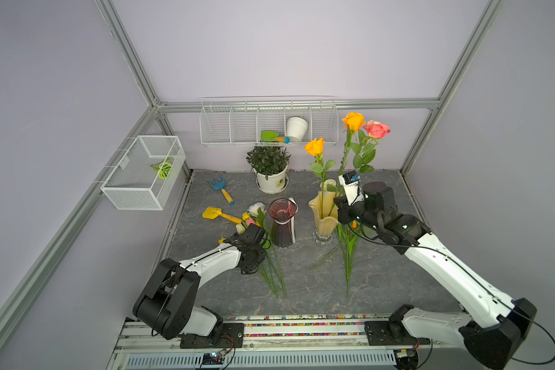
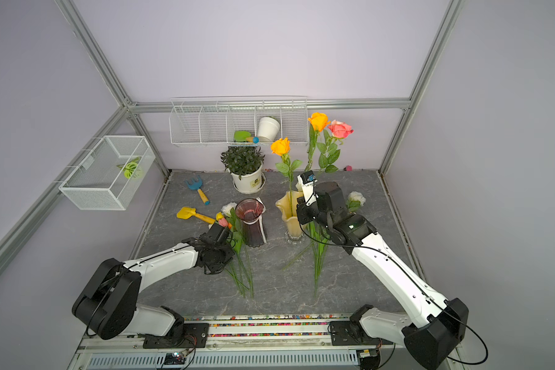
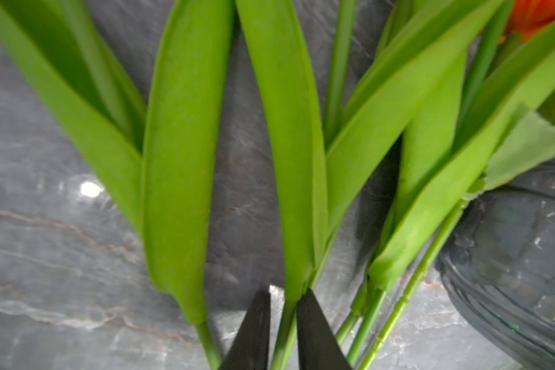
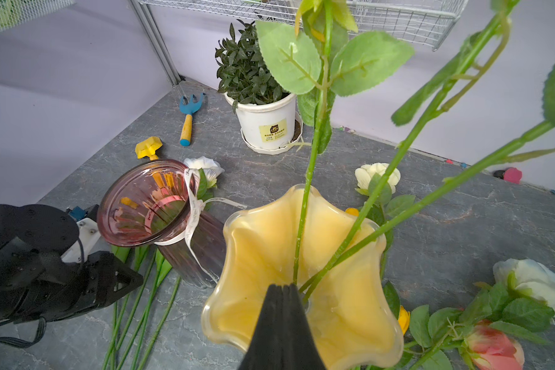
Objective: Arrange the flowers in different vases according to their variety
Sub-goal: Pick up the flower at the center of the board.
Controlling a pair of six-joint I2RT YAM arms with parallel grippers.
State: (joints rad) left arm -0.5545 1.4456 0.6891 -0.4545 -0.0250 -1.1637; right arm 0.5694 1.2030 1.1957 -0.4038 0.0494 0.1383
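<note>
Down on the grey tabletop (image 1: pixel 382 282), just to my left of the purple vase (image 1: pixel 282 224), lies the bunch of tulips (image 1: pixel 249 221); their stems run long, cut ends toward my base, blooms away from me beside a yellow toy shovel (image 1: pixel 212 213); my left gripper (image 3: pixel 285 299) straddles one tulip stem (image 3: pixel 282 339) crosswise, just below its leaf; one fingertip (image 3: pixel 313 323) touches it and a sliver of table shows by the other, so I cannot tell whether the pinch is made; my right gripper (image 4: pixel 282 296) is pressed together with nothing seen between its jaws, poised over the mouth of the yellow vase (image 4: pixel 257 243), where roses (image 1: pixel 314 146) stand; the left arm is plainly the nearer; I judge the stem must be lifted and swung upright, cut end down, to clear the purple rim.
</note>
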